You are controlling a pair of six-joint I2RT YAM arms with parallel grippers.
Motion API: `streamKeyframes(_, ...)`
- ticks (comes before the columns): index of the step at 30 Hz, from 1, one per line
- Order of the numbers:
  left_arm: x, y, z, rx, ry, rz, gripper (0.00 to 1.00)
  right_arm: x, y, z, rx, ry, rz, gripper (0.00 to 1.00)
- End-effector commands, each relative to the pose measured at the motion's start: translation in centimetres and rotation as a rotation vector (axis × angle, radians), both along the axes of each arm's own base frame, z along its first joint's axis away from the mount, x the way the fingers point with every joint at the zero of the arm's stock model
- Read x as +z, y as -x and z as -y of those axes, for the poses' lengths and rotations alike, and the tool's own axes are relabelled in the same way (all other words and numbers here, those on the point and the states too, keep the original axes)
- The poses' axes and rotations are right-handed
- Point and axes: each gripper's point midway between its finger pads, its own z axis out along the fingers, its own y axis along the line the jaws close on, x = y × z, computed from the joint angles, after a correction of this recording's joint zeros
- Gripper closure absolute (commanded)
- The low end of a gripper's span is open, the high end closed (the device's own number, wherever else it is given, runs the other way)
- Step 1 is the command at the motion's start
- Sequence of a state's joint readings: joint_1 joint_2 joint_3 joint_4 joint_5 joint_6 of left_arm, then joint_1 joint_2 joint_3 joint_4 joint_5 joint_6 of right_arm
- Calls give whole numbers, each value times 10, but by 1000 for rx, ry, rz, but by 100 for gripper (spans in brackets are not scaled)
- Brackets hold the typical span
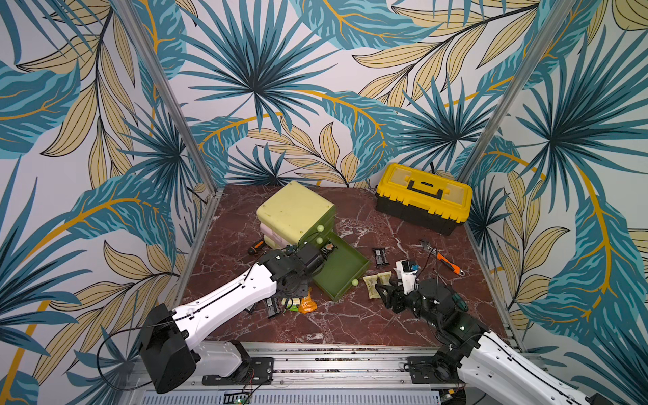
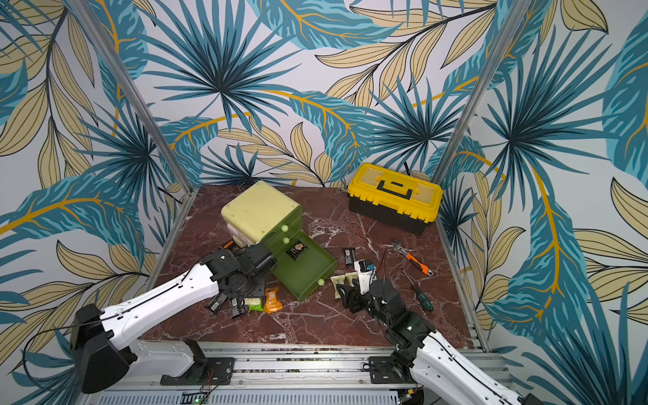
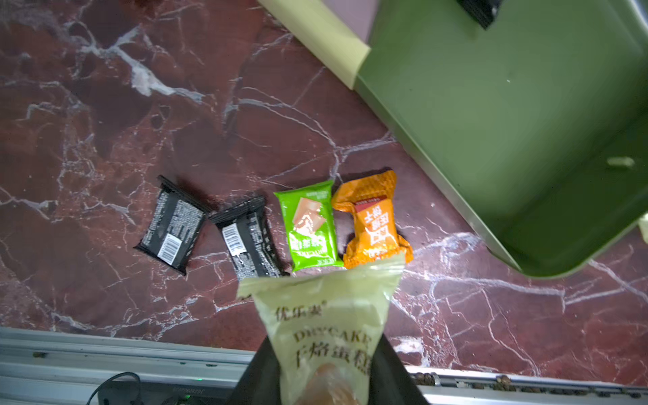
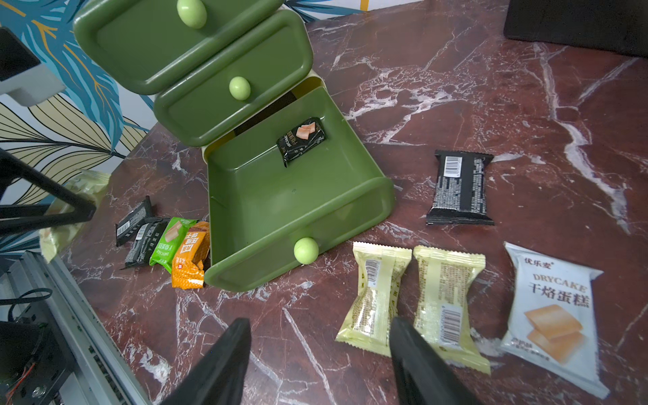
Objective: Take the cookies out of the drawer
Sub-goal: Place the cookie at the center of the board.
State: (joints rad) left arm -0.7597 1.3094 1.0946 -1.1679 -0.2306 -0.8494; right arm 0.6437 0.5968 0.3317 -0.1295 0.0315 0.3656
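left claw: clamped on cream packet, lifted, left of drawer
right claw: fingers apart, nothing in it, low over tabletop, just beside cream pair
drawer: bottom one, pulled out; black cookie packet lies at its far end
left row: on tabletop, left of drawer, near side; two black packets, green packet, orange packet, last two side by side
right group: on tabletop, right of drawer; lone black packet farther back, white packet right of cream pair
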Motion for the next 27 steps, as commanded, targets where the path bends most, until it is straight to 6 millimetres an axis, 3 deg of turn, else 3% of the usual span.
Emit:
streamKeyframes(1, -2, -24, -12, 40, 51, 65, 61, -3, 1, 0, 10, 1, 9, 33)
streamKeyframes(5, -11, -43, -37, 102, 115, 41, 60, -1, 2, -2, 21, -5, 10, 33)
streamKeyframes(13, -48, -58, -83, 191, 93, -43, 61, 2, 2, 1, 8, -7, 24, 33)
streamKeyframes(18, -71, -65, -82, 182, 103, -93, 61, 3, 1, 1, 7, -5, 29, 33)
streamKeyframes(27, -94, -93, -82, 147, 56, -139, 61, 4, 0, 3, -2, 1, 36, 33)
